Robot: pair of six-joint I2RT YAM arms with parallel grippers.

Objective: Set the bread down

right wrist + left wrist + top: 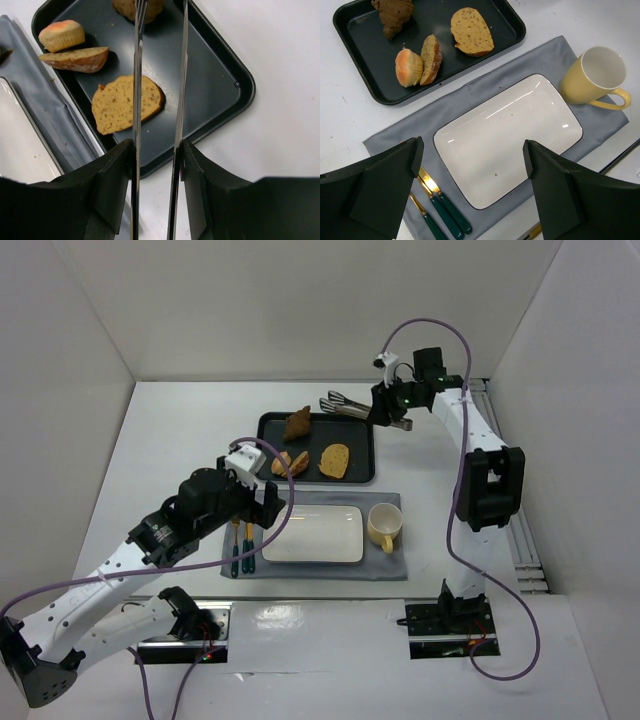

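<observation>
A flat slice of bread (334, 460) (125, 102) lies in the black tray (268, 424) (220, 90), together with a croissant (297, 423), a muffin (62, 35) and a half roll (75, 59). My right gripper (387, 408) (156, 150) is shut on a pair of metal tongs (345, 405) (137, 75). The tong arms stand slightly apart above the tray, with nothing between them. Their tips reach toward the croissant. My left gripper (255, 505) (472, 150) hangs open over the white plate (315, 535) (510, 135) and holds nothing.
The plate rests on a grey mat (385, 565) with a yellow mug (385, 527) (592, 75) to its right and green-handled cutlery (240, 545) (440, 210) to its left. White walls close in the table at the back and on both sides.
</observation>
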